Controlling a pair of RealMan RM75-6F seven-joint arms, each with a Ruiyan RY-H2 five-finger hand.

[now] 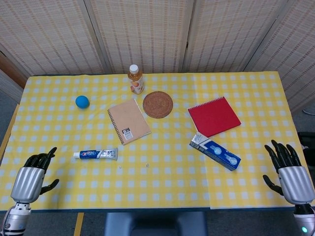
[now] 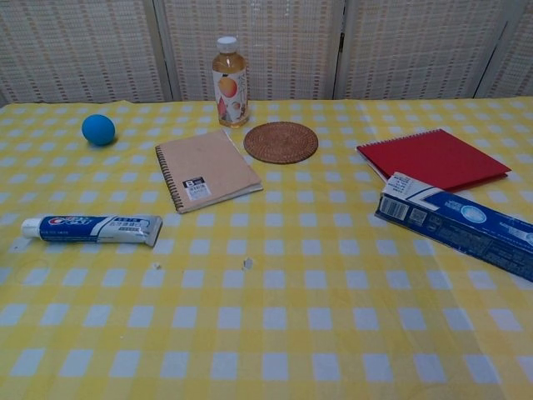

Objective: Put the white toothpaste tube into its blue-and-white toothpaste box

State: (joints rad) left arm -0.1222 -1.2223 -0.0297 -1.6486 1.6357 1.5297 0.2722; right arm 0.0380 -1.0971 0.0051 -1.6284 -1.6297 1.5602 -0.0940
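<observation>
At the checked table's (image 1: 162, 187) near corners, both hands (image 1: 30, 178) (image 1: 291, 169) hover empty, the right's fingers spread, the left's partly curled.

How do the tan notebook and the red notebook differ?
The tan notebook has a kraft-brown cover with a small label near its lower edge; the red notebook has a plain red cover. The tan one's spiral runs along its left long side, the red one's along its far edge. The red one looks squarer. Both lie flat and closed on the checked tablecloth.

Head view high, steep down on whole table (image 1: 246, 191) — chest view low, nearer; both share tabletop.
</observation>
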